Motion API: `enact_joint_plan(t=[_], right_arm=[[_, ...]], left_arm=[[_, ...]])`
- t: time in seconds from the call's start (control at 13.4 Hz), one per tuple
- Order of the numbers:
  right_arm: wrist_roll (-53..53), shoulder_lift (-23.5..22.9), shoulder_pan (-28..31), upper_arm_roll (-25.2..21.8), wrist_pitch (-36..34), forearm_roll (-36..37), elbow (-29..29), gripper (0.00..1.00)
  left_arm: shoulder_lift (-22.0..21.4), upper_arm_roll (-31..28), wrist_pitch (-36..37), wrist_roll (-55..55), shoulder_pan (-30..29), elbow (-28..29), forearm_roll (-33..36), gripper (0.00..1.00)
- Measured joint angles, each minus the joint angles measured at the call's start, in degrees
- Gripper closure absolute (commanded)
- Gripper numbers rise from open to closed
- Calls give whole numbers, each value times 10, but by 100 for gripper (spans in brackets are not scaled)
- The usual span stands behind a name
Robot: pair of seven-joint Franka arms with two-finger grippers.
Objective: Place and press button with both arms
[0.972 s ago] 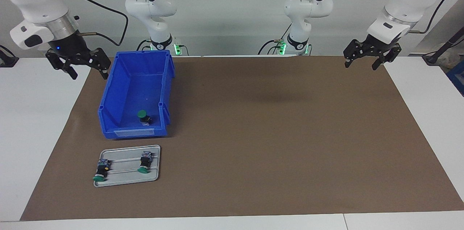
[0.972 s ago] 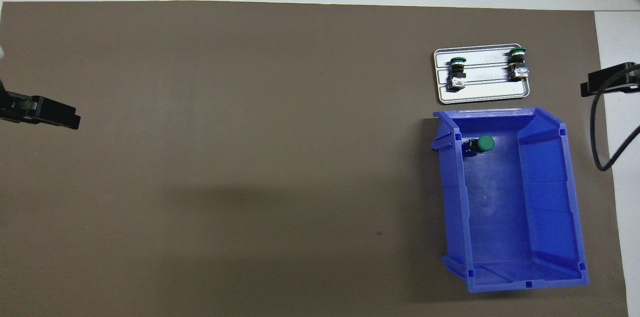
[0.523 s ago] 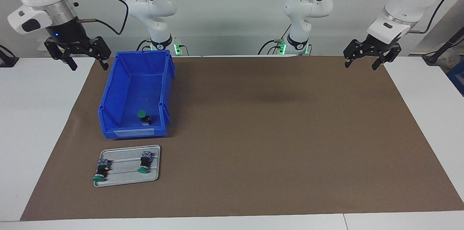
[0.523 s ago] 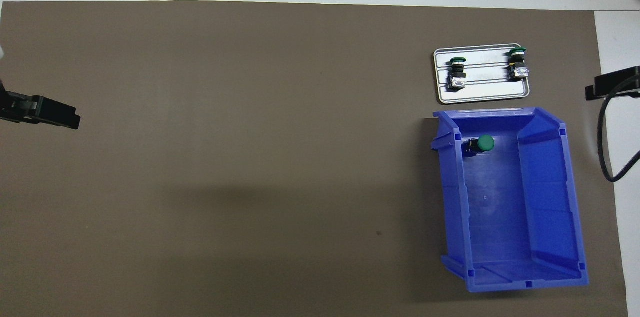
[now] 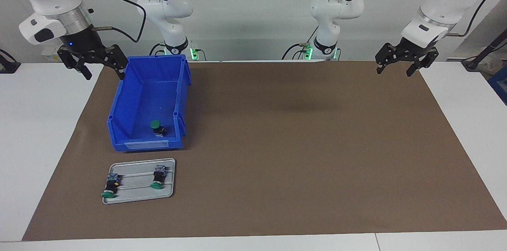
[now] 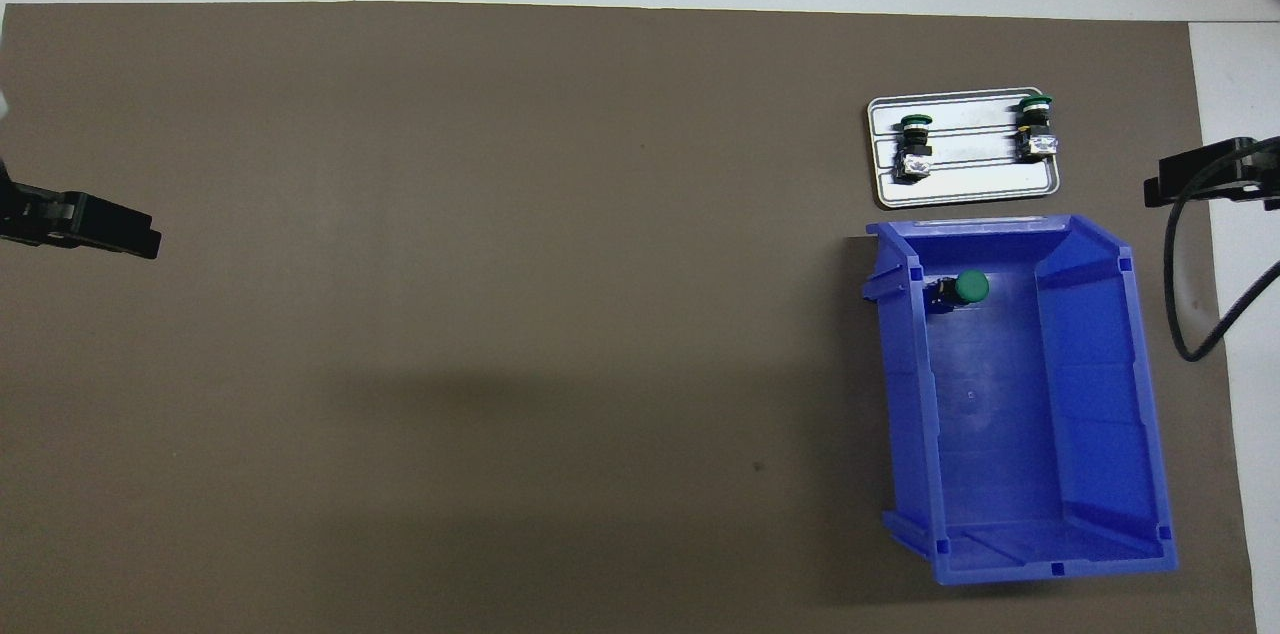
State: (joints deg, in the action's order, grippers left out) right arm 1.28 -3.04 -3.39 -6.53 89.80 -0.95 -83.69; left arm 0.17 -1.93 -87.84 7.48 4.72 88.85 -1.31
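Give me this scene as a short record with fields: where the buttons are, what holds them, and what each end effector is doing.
button in bin: one, green cap, inside blue bin, at its end farther from the robots
buttons on tray: two, lying on grey tray
tray position: farther from the robots than the bin
left end effector: open, empty, over the mat's edge, waiting
right end effector: open, empty, beside the bin's robot-side corner

1. the white desk carries a brown mat over most of its top.
2. a blue bin sits on the mat toward the right arm's end.
3. a grey tray lies just beside the bin, farther from the robots.
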Motion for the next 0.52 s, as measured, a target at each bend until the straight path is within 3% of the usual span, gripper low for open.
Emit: enact_joint_plan(t=[0.52], right_arm=[[-26, 18, -11, 7, -9, 0, -42, 0]], left_arm=[[0, 0, 0, 0, 0, 0, 0, 0]])
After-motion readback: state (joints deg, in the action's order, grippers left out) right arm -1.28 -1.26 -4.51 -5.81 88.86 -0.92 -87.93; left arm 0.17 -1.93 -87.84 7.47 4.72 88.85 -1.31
